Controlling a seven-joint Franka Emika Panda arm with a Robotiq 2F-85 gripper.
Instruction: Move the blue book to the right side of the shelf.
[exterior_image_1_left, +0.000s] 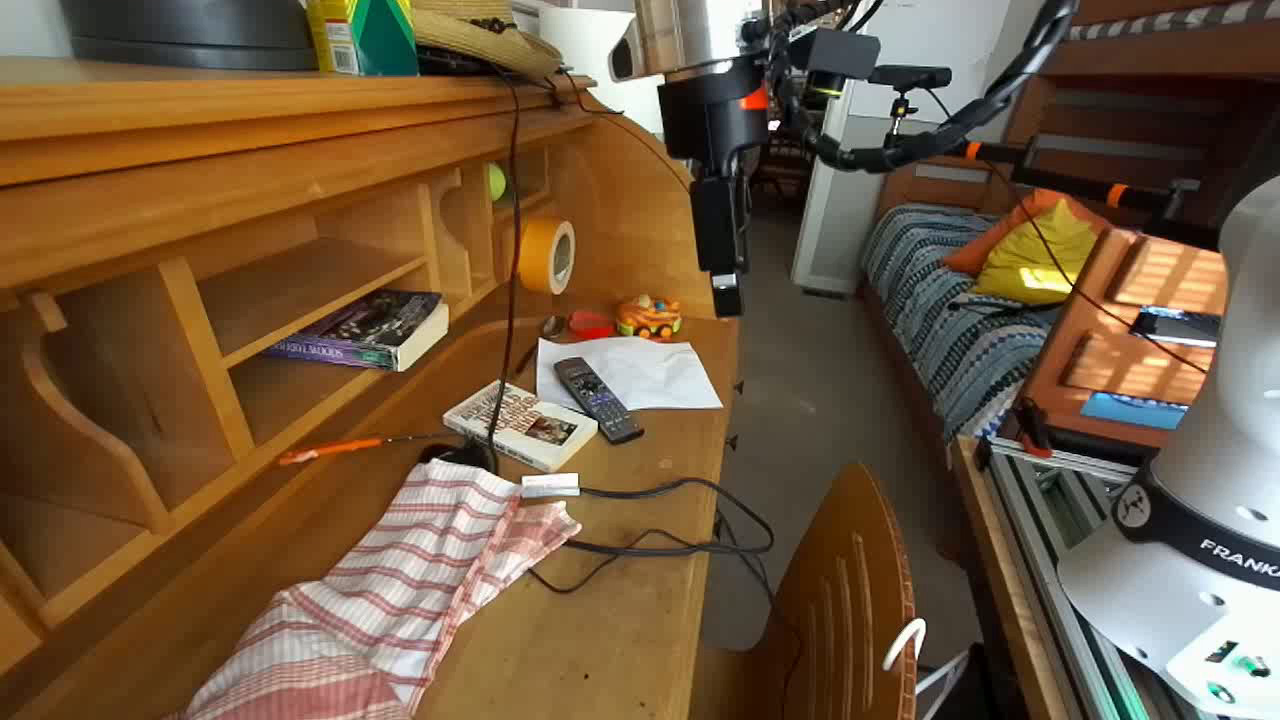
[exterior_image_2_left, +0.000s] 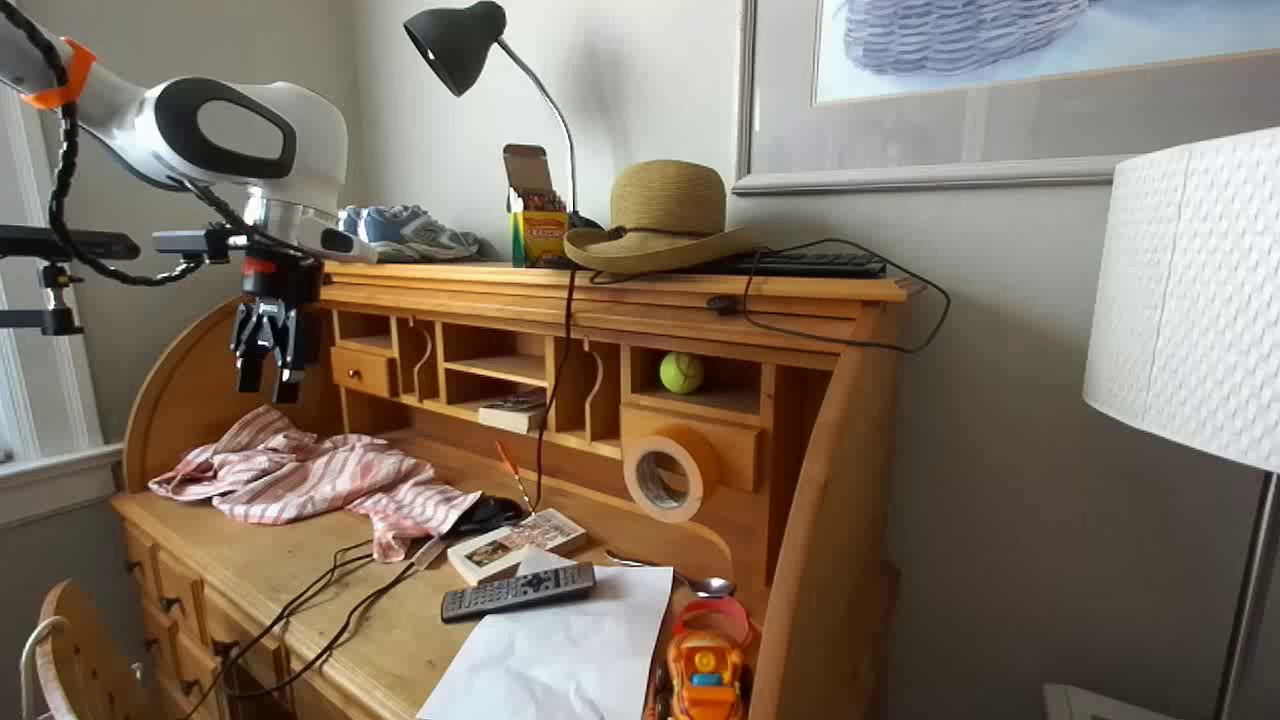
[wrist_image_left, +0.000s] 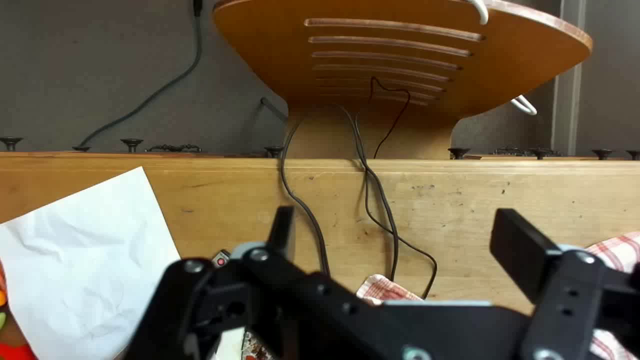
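Seen facing the desk, the blue book (exterior_image_1_left: 368, 325) lies flat in the lower middle cubby (exterior_image_1_left: 272, 398) of the shelf (exterior_image_1_left: 203, 355), its near end seeming to stick out past the front edge, with a thin board (exterior_image_1_left: 310, 275) above it and an upright divider (exterior_image_1_left: 431, 240) just to its right. The fingers (wrist_image_left: 522, 255) are spread wide with nothing between them, pointing down over the tabletop (exterior_image_1_left: 590, 620) and well apart from the book, so I take the step in hand to be the approach, unless the book's present place already counts as done. To do it well, turn the fingers until they point into the cubby, then bring one above and one below the overhanging end, since its thickness looks the easiest thing to pinch. A firm hold near the middle of that end should keep the book from swivelling. Draw it straight toward the near side before going right, as the divider would block a sideways pull. The black cord (exterior_image_1_left: 515, 200) hanging in front of the shelf is the likeliest snag, so pass on its near side. If the right-hand cubby (exterior_image_2_left: 728, 404) with the tennis ball (exterior_image_2_left: 681, 372) is meant, stay above the roll of tape (exterior_image_1_left: 537, 256) and ease the book in without pushing the ball out
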